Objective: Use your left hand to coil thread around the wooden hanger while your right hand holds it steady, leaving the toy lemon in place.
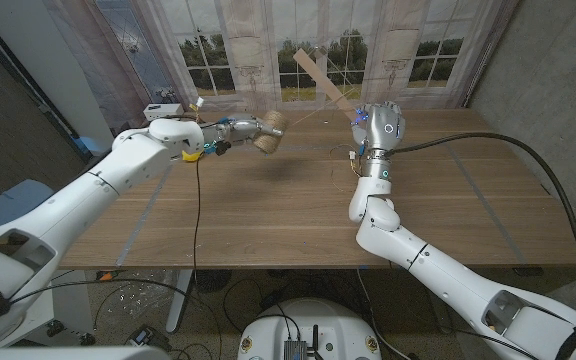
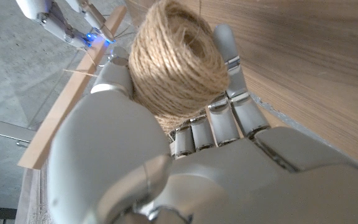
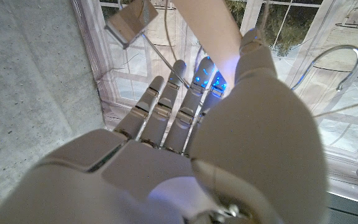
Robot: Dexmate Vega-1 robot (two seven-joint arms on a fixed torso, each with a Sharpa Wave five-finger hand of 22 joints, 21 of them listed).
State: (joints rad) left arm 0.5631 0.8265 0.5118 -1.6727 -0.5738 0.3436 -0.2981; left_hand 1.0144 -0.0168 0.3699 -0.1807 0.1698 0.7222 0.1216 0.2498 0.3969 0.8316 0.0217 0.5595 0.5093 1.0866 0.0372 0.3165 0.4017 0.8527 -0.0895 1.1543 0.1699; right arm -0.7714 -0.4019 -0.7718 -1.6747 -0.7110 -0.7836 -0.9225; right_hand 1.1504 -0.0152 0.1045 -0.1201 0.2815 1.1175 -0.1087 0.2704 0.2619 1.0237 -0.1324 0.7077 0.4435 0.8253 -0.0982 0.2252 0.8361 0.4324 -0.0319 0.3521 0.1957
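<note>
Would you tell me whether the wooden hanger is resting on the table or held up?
Held up: the right hand grips the wooden hanger above the table.

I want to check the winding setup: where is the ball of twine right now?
The ball of twine is gripped in the left hand, raised above the table's far left-centre in the head view, left of the wooden hanger that the right hand holds.

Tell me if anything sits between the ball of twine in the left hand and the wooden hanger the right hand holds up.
Nothing visible does. The left hand grips the ball of twine above the table, and the wooden hanger in the right hand stands beyond open air. The toy lemon lies behind the left wrist, away from that gap.
</note>
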